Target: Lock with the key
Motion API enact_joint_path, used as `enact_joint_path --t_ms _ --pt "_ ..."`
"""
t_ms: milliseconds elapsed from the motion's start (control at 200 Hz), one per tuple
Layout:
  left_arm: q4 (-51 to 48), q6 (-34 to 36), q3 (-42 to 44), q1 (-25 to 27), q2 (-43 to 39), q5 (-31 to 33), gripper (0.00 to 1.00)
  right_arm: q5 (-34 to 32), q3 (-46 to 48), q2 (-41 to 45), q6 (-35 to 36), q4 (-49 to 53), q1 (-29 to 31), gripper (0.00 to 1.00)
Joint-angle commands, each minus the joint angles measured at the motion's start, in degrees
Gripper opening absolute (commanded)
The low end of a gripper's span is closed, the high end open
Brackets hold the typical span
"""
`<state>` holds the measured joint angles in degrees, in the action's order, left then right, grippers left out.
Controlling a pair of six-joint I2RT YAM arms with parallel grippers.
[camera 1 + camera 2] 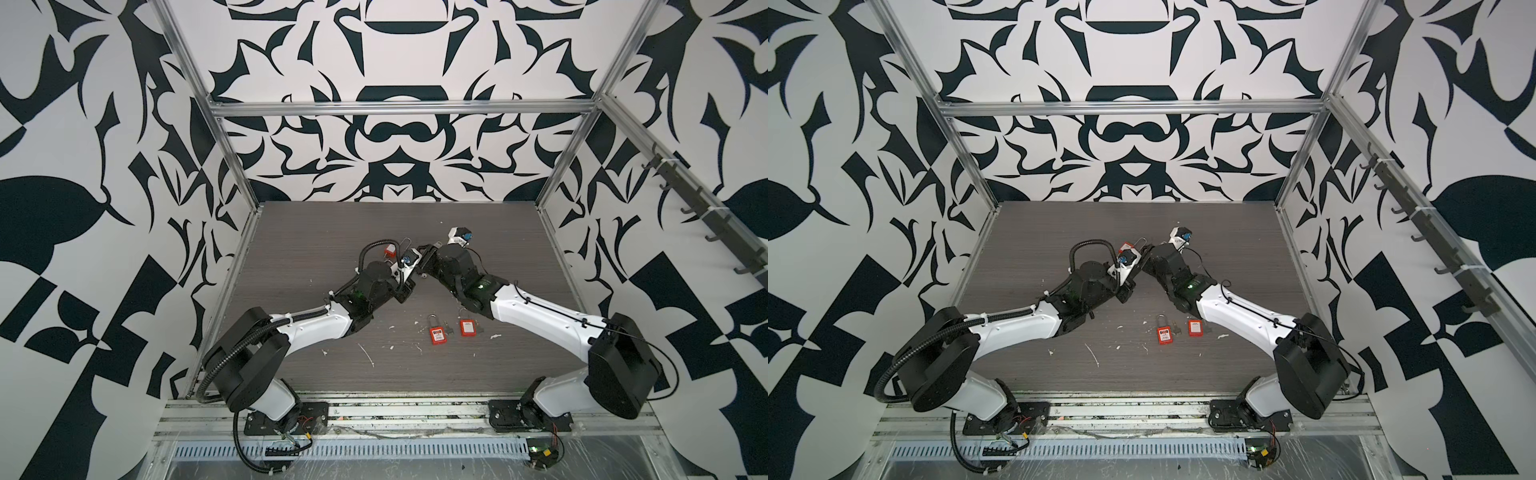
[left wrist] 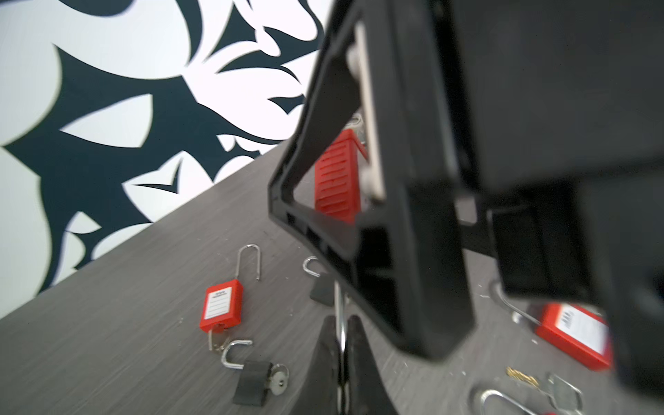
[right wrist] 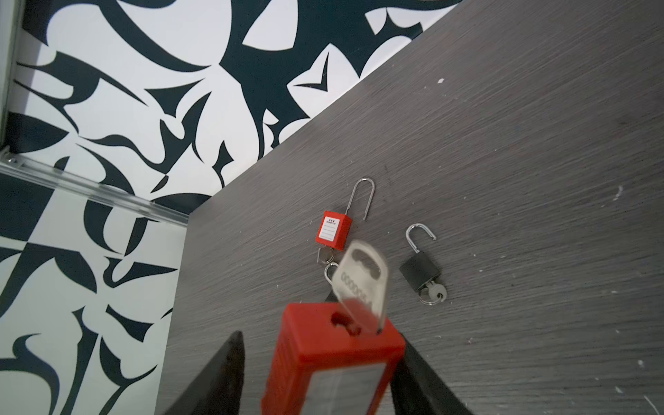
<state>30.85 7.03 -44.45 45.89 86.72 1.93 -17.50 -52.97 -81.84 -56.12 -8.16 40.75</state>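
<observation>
A red padlock (image 3: 334,363) hangs in the air between my two grippers, above the middle of the table. A silver key (image 3: 363,284) stands in the keyhole of its end face. My right gripper (image 3: 319,336) is open around the lock's body: one finger (image 3: 230,363) stands clear of it and the other is close against its side. My left gripper (image 2: 341,318) is shut on the lock's thin metal shackle (image 2: 339,305). In the left wrist view the ribbed red body (image 2: 336,179) shows through the right gripper's black frame. In both top views the arms hide this lock.
On the grey table (image 1: 478,232) lie other locks: an open red padlock (image 3: 332,230) with a long shackle, an open black padlock (image 3: 418,271) with a key, and another black one (image 2: 251,382). Two red padlocks (image 1: 436,336) (image 1: 467,328) lie nearer the front. Patterned walls enclose the table.
</observation>
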Motion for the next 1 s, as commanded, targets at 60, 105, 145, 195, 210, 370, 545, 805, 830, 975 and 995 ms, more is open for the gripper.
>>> enact_joint_path --t_ms 60,105,145,195,210,370,545,805,830,975,995 --pt "-3.80 -3.16 0.53 -3.84 -5.55 -11.98 0.00 2.60 5.82 4.88 8.64 -17.54 0.29 0.68" --pt "-5.78 -2.97 0.36 -4.71 -6.91 -13.73 0.00 3.87 7.98 5.94 11.54 -21.47 0.32 0.68" --pt "-7.26 -2.28 0.42 -5.57 -8.16 -16.17 0.00 4.47 9.70 7.27 14.39 -23.63 0.29 0.68" --pt "-9.87 -1.54 0.20 -6.56 -9.80 -19.01 0.00 5.49 11.74 9.24 17.96 -25.32 0.30 0.68" --pt "-10.76 -1.23 0.17 -6.86 -10.25 -19.76 0.00 5.82 12.34 9.83 19.63 -26.30 0.29 0.68" --pt "-20.41 1.62 -0.71 -10.96 -16.11 -29.26 0.00 34.71 16.39 19.15 58.03 -24.02 -0.19 0.68" --pt "-32.66 7.01 -3.47 -12.89 -19.00 -36.30 0.00 42.16 1.77 27.15 85.26 23.96 -1.51 0.70" --pt "-38.35 11.21 -5.89 -12.95 -19.01 -42.35 0.00 42.64 -4.59 24.97 92.97 38.19 -3.96 0.67" --pt "-39.20 11.64 -6.35 -12.99 -18.73 -42.74 0.00 42.63 -5.12 24.16 93.74 39.03 -3.95 0.66" --pt "-41.65 13.03 -7.76 -12.89 -18.11 -44.25 0.00 41.08 -7.23 20.29 97.37 42.38 -3.94 0.61" --pt "-41.74 13.13 -7.76 -12.86 -18.08 -44.37 0.00 41.05 -7.31 20.01 97.66 42.31 -4.00 0.61"
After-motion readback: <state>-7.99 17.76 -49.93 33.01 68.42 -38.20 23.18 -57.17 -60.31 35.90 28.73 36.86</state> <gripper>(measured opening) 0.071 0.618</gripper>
